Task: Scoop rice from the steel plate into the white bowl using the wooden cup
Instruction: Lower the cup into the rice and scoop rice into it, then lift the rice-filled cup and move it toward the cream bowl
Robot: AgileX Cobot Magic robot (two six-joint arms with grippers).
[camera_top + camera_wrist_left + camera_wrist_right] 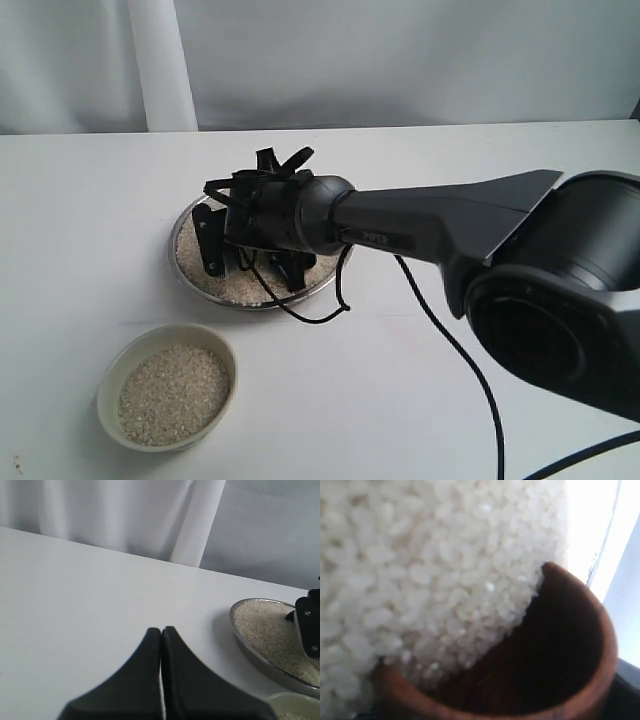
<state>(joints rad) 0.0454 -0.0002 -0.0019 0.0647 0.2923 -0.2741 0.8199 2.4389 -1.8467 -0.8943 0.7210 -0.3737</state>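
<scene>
A white table (80, 200) spreads wide; behind the table's far edge hang a white curtain (160, 60) and grey backdrop (420, 50).

Your wide, shallow round steel plate (257, 660) is shiny grey metal with a reflective rim. The off-white raw rice (265, 630) in it looks granular, rough and matt. The reddish-brown rounded wooden cup (606, 650) is smooth, polished wood. At near left, the small cream-white ceramic bowl (108, 385) has a smooth rim with a soft sheen. The white table (80, 180) is smooth and matt. The left gripper (161, 630) has 2 matt black, plastic-looking fingers (135, 685).
</scene>
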